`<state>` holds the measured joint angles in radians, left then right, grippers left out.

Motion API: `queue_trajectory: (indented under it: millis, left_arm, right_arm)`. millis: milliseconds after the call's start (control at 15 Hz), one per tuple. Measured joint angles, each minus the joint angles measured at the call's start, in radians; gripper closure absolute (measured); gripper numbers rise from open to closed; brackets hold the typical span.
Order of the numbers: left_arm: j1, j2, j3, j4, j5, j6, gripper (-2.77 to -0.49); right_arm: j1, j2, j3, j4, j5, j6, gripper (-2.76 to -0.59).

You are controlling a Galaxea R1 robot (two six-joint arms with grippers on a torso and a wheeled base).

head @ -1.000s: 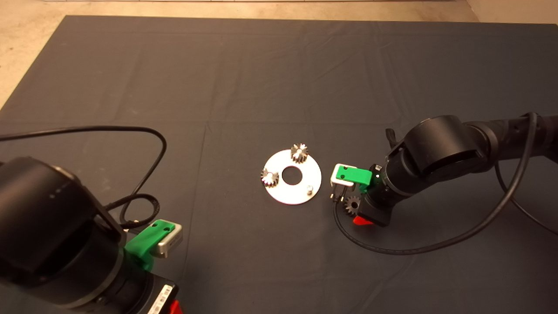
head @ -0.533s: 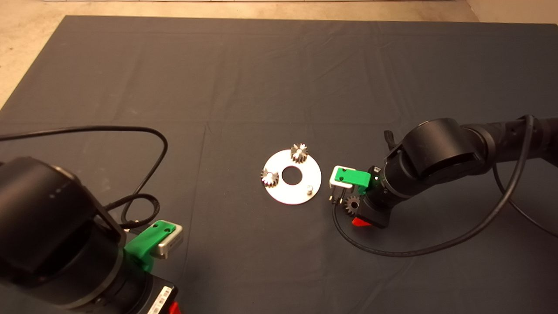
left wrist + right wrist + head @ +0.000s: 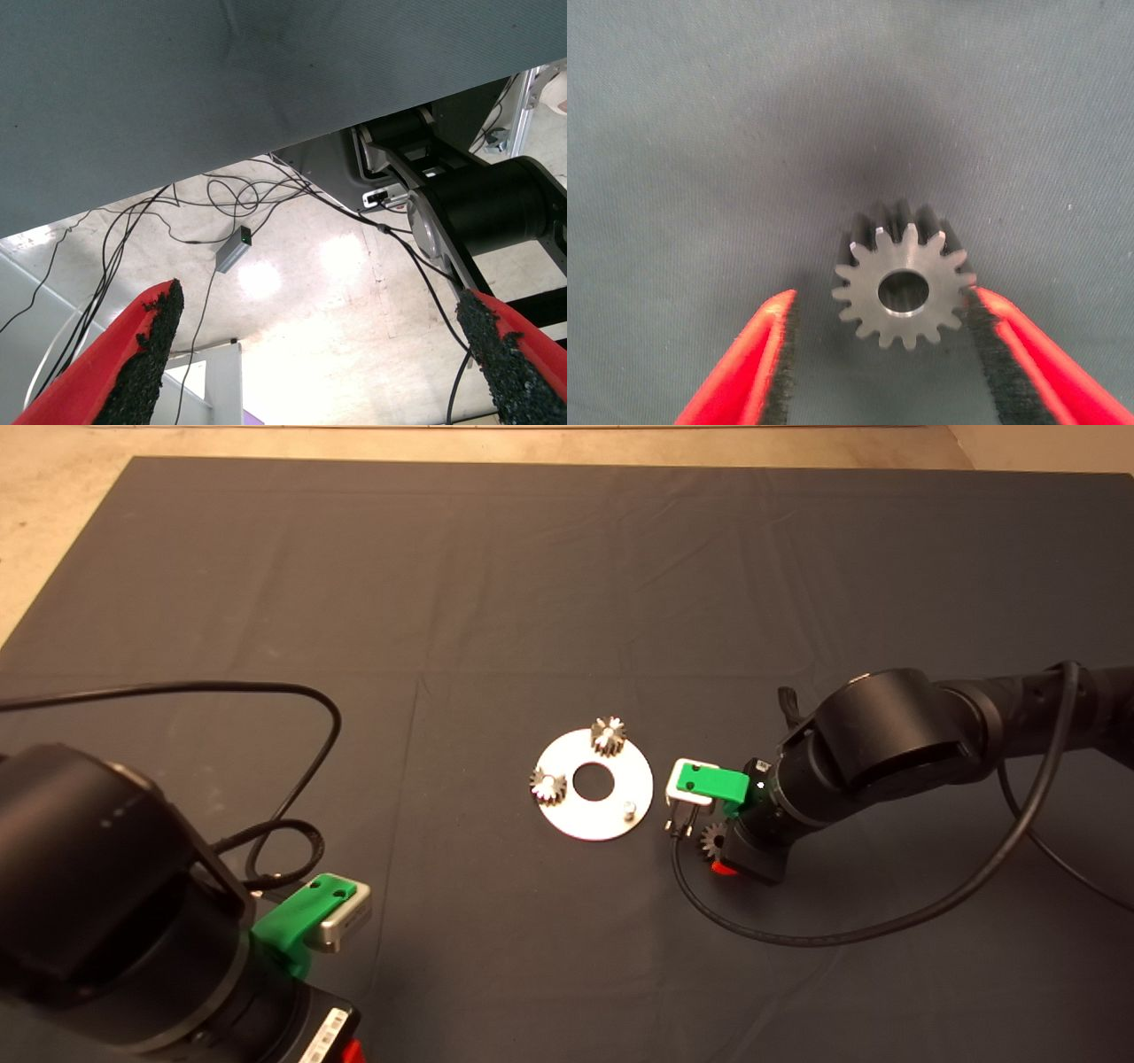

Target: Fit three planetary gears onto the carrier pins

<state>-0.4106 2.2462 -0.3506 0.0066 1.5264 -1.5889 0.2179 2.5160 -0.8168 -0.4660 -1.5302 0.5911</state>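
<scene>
Straddling the last loose gear (image 3: 904, 293), the right end effector (image 3: 879, 354) had its fingers apart, one pad touching teeth, ready to close. The gear lay just right of the disc (image 3: 594, 784), mid-surface; two gears (image 3: 608, 735) already sat on pins. Left end effector (image 3: 319, 354) waited open near the front-left corner.

Arms: two black cylindrical arms were seen, left arm (image 3: 97, 903) bulky, right arm (image 3: 895, 735) with a rounded joint housing.
Grippers: green plastic brackets with silver blocks were fitted on the left gripper (image 3: 319, 908) and right gripper (image 3: 709, 784).
Fingers: red fingers (image 3: 740, 372) were lined with rough black pads (image 3: 151, 354).
Cables: black cables (image 3: 850, 934) were looped from each wrist.
Markings: a white printed label (image 3: 323, 1036) was noted.
</scene>
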Motion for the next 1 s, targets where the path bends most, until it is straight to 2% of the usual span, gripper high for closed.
queue_trajectory:
  millis: [67,133,533,733,1000]
  left_arm:
    - [0.0,0.0,0.0,0.0,0.0,0.0,-2.19]
    - [0.0,0.0,0.0,-0.001,0.0,0.0,-2.19]
    - [0.0,0.0,0.0,-0.004,0.0,0.0,-2.19]
    - [0.0,0.0,0.0,-0.007,0.0,0.0,-2.19]
    - [0.0,0.0,0.0,-0.007,0.0,0.0,-2.19]
  right_arm:
    - [-0.001,0.0,0.0,-0.004,0.0,0.0,-1.24]
    - [-0.003,0.0,-0.001,-0.009,0.001,0.0,-1.22]
    - [-0.002,0.003,-0.012,-0.013,0.001,0.0,-1.22]
    - [-0.013,0.003,-0.036,-0.033,0.007,0.0,-1.22]
    - [-0.016,0.008,-0.046,-0.039,0.007,-0.003,-1.22]
